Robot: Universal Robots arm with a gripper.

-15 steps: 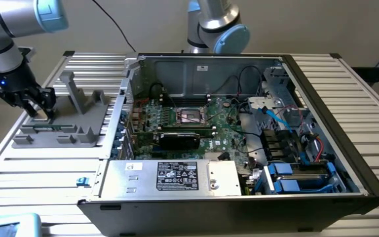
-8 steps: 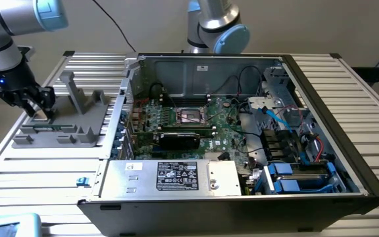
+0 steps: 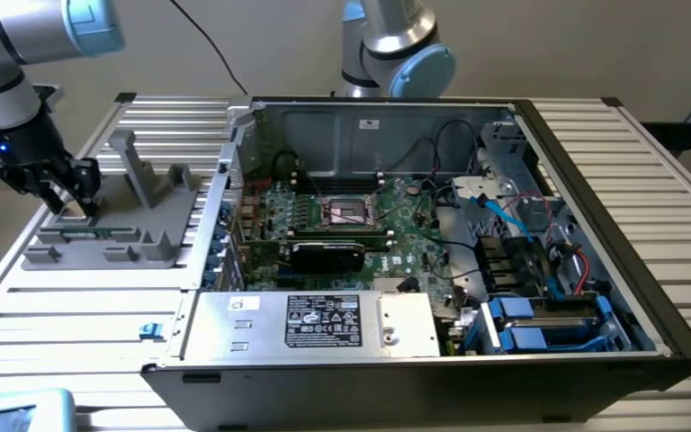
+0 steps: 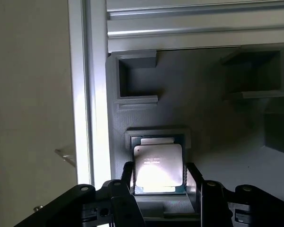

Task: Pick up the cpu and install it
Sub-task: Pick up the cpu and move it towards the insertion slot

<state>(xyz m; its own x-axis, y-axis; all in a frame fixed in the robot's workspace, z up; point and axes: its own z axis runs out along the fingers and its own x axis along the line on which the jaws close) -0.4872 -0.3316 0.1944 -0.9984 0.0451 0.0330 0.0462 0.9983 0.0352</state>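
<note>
Print on the cpu (image 4: 158,163) is unreadable, its near edge visible between the fingers (image 4: 159,171).

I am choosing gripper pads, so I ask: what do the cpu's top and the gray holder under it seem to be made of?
The cpu: its top looks like bare metal, silver-beige with a satin finish; it throws back a soft bright glare. The gray holder: probably matte plastic; it is evenly dull gray, with sharp-edged pockets and no shine.
</note>
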